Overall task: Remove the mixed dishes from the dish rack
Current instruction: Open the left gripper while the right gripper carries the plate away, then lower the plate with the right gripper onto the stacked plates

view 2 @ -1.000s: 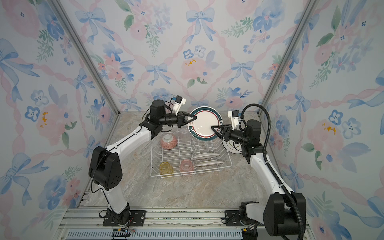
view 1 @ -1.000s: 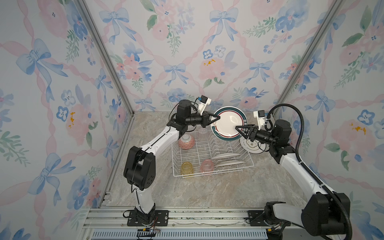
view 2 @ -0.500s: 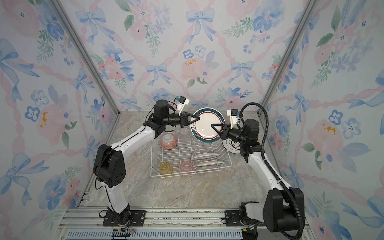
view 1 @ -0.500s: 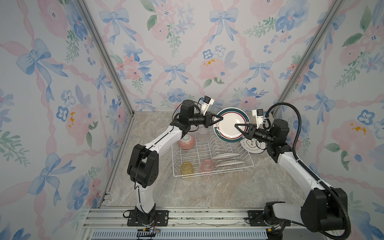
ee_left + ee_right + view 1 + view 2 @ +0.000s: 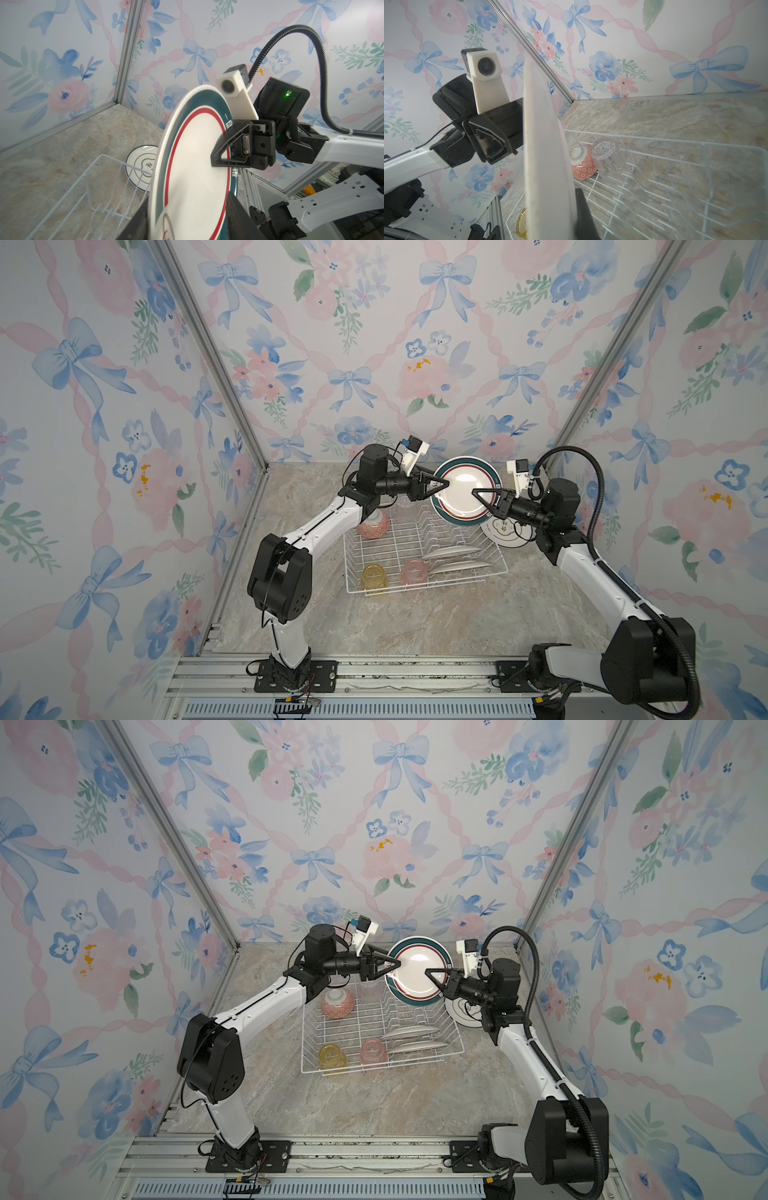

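Over the far end of the dish rack [image 5: 376, 549], the left gripper [image 5: 444, 486] straddles one edge of the teal-and-red-rimmed plate [image 5: 461, 506] with its jaws apart; the plate is held on edge in mid-air. The right gripper [image 5: 476, 492] is clamped on the opposite edge, so it alone seems to carry the plate. This is probably a handover, bound for the white plate [image 5: 500, 533] lying on the table [image 5: 415, 622] right of the rack.

Plate [image 5: 197, 166]: glazed ceramic look, glossy, smooth.
Dish rack [image 5: 415, 531]: thin wire, white coating, slight sheen.
Table [image 5: 415, 626]: stone-look slab, veined, matt.
Yellow tumbler [image 5: 375, 576], pink tumbler [image 5: 414, 571]: translucent, shiny.
Clear tumbler [image 5: 607, 160]: transparent, faceted.
Bowl [image 5: 583, 170]: glossy, patterned outside.
Walls [image 5: 374, 344]: printed floral sheet, matt.
Corner post [image 5: 216, 360]: brushed metal.
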